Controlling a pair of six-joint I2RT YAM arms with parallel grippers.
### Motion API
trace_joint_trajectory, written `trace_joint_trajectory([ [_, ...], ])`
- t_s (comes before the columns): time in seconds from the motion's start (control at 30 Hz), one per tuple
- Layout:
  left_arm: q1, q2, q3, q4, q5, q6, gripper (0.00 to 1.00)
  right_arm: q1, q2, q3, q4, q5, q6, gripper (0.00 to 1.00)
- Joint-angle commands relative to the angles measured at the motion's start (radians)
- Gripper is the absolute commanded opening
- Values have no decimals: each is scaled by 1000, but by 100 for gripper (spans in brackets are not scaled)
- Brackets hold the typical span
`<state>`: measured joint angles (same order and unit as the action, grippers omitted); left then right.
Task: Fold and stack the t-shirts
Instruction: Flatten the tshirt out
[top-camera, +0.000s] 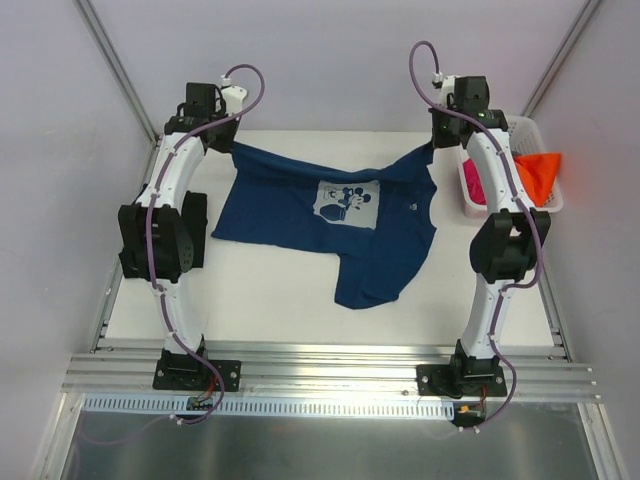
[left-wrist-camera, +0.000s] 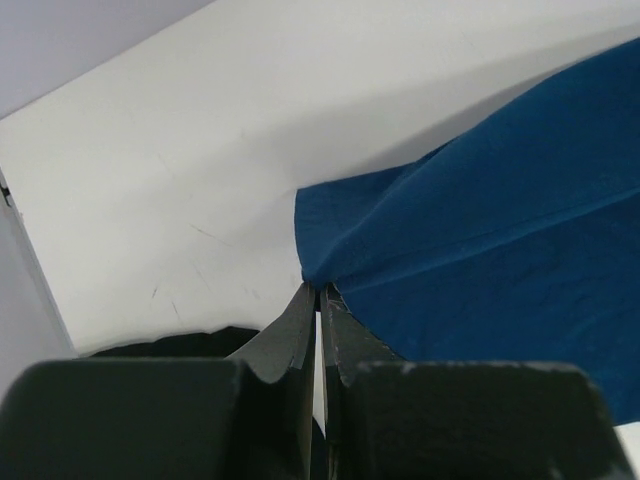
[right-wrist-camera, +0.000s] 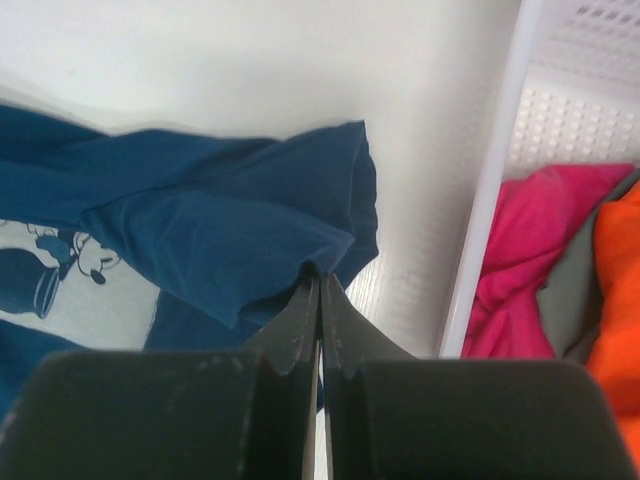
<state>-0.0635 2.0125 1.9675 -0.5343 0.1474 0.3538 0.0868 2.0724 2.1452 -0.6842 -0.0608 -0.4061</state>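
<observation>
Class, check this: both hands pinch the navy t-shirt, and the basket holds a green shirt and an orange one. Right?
Not green: the right wrist view shows a magenta shirt and the orange shirt in the basket. The left hand and right hand do pinch the navy t-shirt.

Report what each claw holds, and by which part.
The navy t-shirt, by both: left claw pinches its far-left corner, right claw its far-right edge.
</observation>
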Motion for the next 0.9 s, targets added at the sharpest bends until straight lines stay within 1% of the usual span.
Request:
trace_joint_trajectory([
  [0.0,8,-23,-33,16,15,-18,0,-4,-66,-33,9,-11,-20,1],
  [0.1,7,-11,-32,16,40,-45,0,-13,-72,-47,11,9,-19,1],
  [0.27,-4,-24,24,14,34,-56,0,-47,-90,-1,11,38,9,0],
  [0.37,-6,-95,11,14,38,-70,0,-61,-171,-11,3,42,26,1],
  [0.4,-6,-147,-4,14,44,-82,0,-62,-242,-48,8,49,36,1],
  [0.43,-7,-178,-25,14,52,-96,0,-64,-280,-70,11,52,53,1],
  [0.47,-10,-211,-80,14,57,-142,0,-68,-320,-103,15,53,68,1],
  [0.5,-13,-288,-114,14,64,-172,0,-70,-368,-132,28,55,87,1],
  [0.53,-21,-329,-152,14,67,-208,0,-73,-455,-206,31,53,152,1],
  [0.57,-30,-372,-238,22,66,-289,0,-78,-509,-247,40,55,185,0],
  [0.6,-36,-458,-283,28,64,-330,0,-76,-556,-290,46,87,222,1],
  [0.63,-41,-506,-335,40,45,-354,0,-76,-649,-341,51,93,266,1],
  [0.67,-51,-553,-437,57,38,-439,0,-78,-690,-410,51,98,285,1],
  [0.7,-55,-642,-481,80,31,-464,0,-78,-728,-444,51,119,297,1],
  [0.73,-56,-681,-514,82,31,-496,0,-78,-806,-468,49,130,300,1],
  [0.77,-59,-719,-557,82,35,-504,0,-82,-840,-499,42,137,296,0],
  [0.8,-59,-789,-571,80,37,-506,0,-85,-876,-501,32,147,293,1],
  [0.83,-59,-820,-584,83,29,-497,0,-85,-903,-499,19,147,280,1],
  [0.87,-59,-851,-581,79,26,-486,0,-117,-954,-472,-15,147,273,1],
])
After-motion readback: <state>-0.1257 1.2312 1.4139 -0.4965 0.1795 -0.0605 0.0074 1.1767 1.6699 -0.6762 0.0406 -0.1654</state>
